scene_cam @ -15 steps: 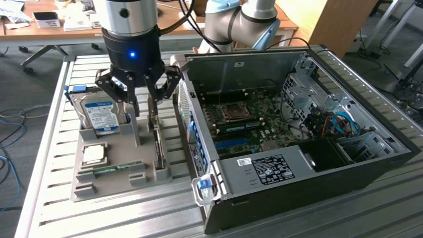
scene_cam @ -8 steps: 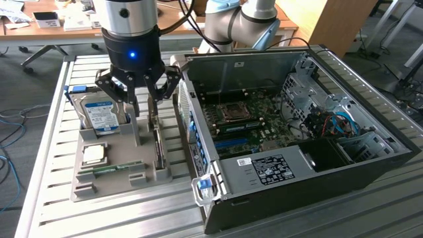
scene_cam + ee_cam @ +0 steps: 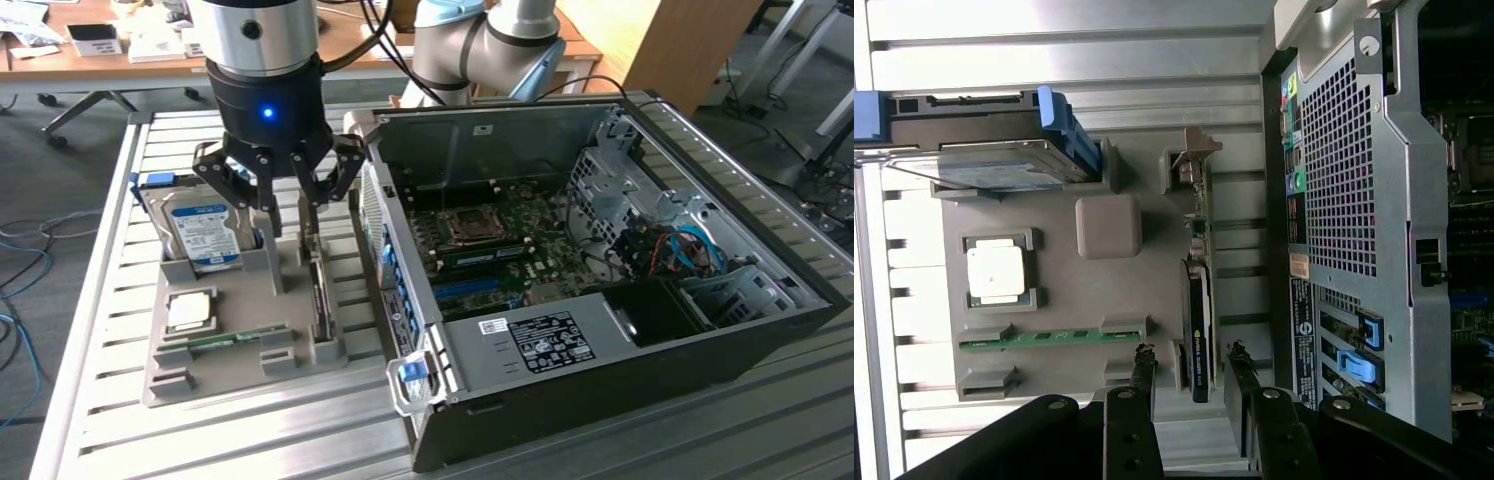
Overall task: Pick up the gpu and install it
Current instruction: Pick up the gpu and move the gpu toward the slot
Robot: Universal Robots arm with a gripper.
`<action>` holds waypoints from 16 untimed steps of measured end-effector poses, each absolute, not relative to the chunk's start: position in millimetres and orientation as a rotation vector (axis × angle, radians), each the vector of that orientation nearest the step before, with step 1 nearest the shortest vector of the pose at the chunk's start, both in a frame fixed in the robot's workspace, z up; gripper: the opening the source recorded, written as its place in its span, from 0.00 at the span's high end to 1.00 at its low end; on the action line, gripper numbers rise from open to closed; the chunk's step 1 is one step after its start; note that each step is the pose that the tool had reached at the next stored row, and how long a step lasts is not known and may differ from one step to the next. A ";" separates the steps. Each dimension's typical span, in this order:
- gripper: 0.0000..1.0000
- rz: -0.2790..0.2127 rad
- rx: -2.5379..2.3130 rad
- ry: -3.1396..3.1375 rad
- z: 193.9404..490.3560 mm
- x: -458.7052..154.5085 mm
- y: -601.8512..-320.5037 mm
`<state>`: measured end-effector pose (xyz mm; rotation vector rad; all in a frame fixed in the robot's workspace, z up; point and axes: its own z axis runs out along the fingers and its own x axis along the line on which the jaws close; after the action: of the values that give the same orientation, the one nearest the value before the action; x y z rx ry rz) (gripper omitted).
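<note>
The gpu stands on its long edge in a slot of the grey holder tray, next to the open computer case. In the wrist view the gpu is a thin dark card with a green edge, and its silver bracket is at the far end. My gripper hangs just above the card's near end. Its fingers stand on either side of the card with a gap on each side, so the gripper is open and holds nothing.
The tray also carries a hard drive with a blue-white label, a square processor and a green memory stick. The case's perforated rear wall rises close beside the card. Everything rests on a slatted metal table.
</note>
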<state>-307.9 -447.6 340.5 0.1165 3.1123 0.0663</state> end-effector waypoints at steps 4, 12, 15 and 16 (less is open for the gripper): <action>0.58 0.066 0.116 3.112 340.4 -307.9 -447.6; 0.58 0.066 0.116 3.112 337.1 -307.9 -447.6; 0.58 0.066 0.116 3.112 333.8 -307.9 -447.7; 0.58 0.066 0.116 3.112 333.0 -307.9 -447.7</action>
<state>-307.9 -447.7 333.0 0.1164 3.1123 0.0664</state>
